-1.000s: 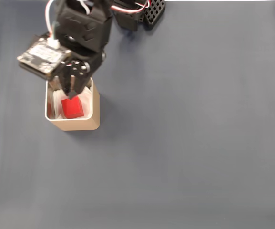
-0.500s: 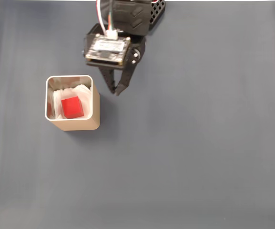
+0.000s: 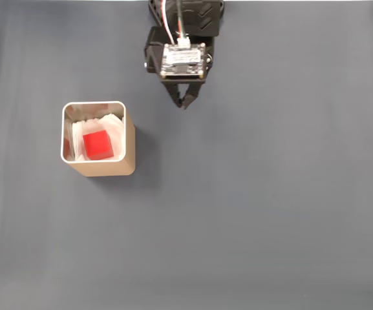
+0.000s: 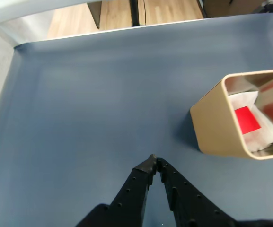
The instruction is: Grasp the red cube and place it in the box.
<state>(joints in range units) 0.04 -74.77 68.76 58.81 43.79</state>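
The red cube (image 3: pixel 97 144) lies inside the tan box (image 3: pixel 129 145) on its white lining, at the left of the fixed view. In the wrist view the red cube (image 4: pixel 247 119) shows through the open top of the box (image 4: pixel 215 124) at the right edge. My gripper (image 3: pixel 184 102) hangs near the top centre of the fixed view, up and to the right of the box and apart from it. Its black fingers meet at the tips in the wrist view, so the gripper (image 4: pixel 154 161) is shut with nothing in it.
A dark blue-grey cloth (image 3: pixel 257 206) covers the table. The arm's black base (image 3: pixel 189 16) sits at the top edge of the fixed view. In the wrist view the cloth's far edge (image 4: pixel 127 29) gives way to a wooden floor beyond.
The gripper lifted out of the box, leaving the red cube inside. It swung right and toward the top of the fixed view, and its fingers closed.
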